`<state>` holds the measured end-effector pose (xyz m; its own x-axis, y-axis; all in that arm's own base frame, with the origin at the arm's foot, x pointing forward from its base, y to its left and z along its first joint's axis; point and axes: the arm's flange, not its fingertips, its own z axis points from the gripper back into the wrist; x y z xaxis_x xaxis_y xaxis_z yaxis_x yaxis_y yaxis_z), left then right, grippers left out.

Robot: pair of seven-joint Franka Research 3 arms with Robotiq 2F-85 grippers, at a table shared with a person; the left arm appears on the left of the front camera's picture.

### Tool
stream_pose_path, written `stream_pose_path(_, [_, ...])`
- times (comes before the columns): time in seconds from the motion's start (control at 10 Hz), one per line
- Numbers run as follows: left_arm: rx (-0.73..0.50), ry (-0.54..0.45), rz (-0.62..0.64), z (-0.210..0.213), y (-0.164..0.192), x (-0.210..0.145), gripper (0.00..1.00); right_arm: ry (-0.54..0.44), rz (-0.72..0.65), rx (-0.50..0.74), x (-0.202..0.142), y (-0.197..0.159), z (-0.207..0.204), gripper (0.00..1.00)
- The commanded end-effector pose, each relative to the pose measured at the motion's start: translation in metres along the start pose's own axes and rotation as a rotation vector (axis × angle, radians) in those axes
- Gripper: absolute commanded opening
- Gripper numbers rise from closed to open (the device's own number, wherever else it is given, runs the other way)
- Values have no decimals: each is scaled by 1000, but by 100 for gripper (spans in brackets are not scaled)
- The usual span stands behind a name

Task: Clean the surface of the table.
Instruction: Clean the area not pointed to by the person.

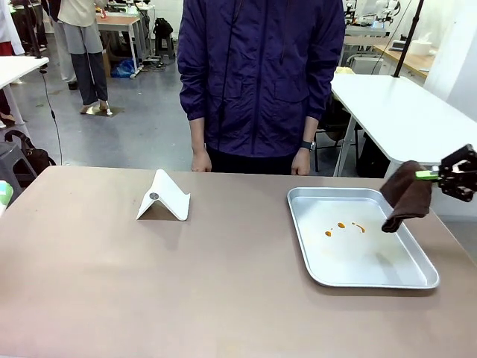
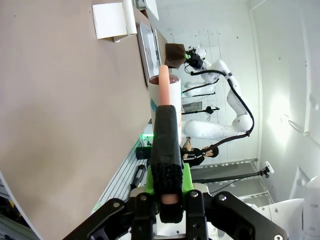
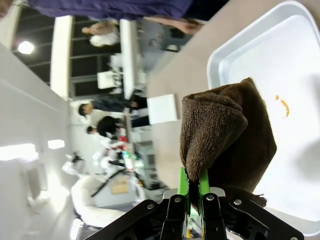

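Table (image 1: pixel 223 298), matte and greyish-brown, fills the foreground between the robot and a person (image 1: pixel 261 74) in a dark purple jacket standing at its far edge, hands hanging just above it. A white folded stand (image 1: pixel 164 198) sits left of centre on the table, and a silver metal tray (image 1: pixel 387 257) marked with small orange smears (image 1: pixel 343 225) lies to the right. At the tray's right side the right gripper (image 1: pixel 426 176) is clamped on a brown cloth (image 1: pixel 406 195) that droops over the tray's edge. In the left wrist view the left gripper (image 2: pixel 169 182) is pinched tight on a slim tool (image 2: pixel 166 130) with a black ribbed sleeve and a salmon-pink tip, off the table's edge, with a white cylindrical container (image 2: pixel 175 95) just behind it.
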<state>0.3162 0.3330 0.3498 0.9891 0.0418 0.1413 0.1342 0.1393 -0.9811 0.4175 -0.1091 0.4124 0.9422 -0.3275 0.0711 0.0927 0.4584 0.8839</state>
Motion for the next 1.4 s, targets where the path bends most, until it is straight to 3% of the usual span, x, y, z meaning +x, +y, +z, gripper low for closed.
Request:
stream_pose_path(0.0, [-2,-19,0,-3,-6,-2,22,81,100,-201,19,15,-14,8])
stream_pose_path(0.2, [-2,-19,0,-3,-6,-2,22,92,183,-398,38,22,-32,8])
stream_pose_path(0.3, [-2,-19,0,-3,-6,-2,22,145,216,-460,44,20,-42,8])
stream_pose_path(0.6, [-2,-19,0,-3,-6,-2,22,179,223,-569,56,-2,-73,8])
stream_pose_path(1.3, [-2,-19,0,-3,-6,-2,22,172,106,-375,58,-58,-160,8])
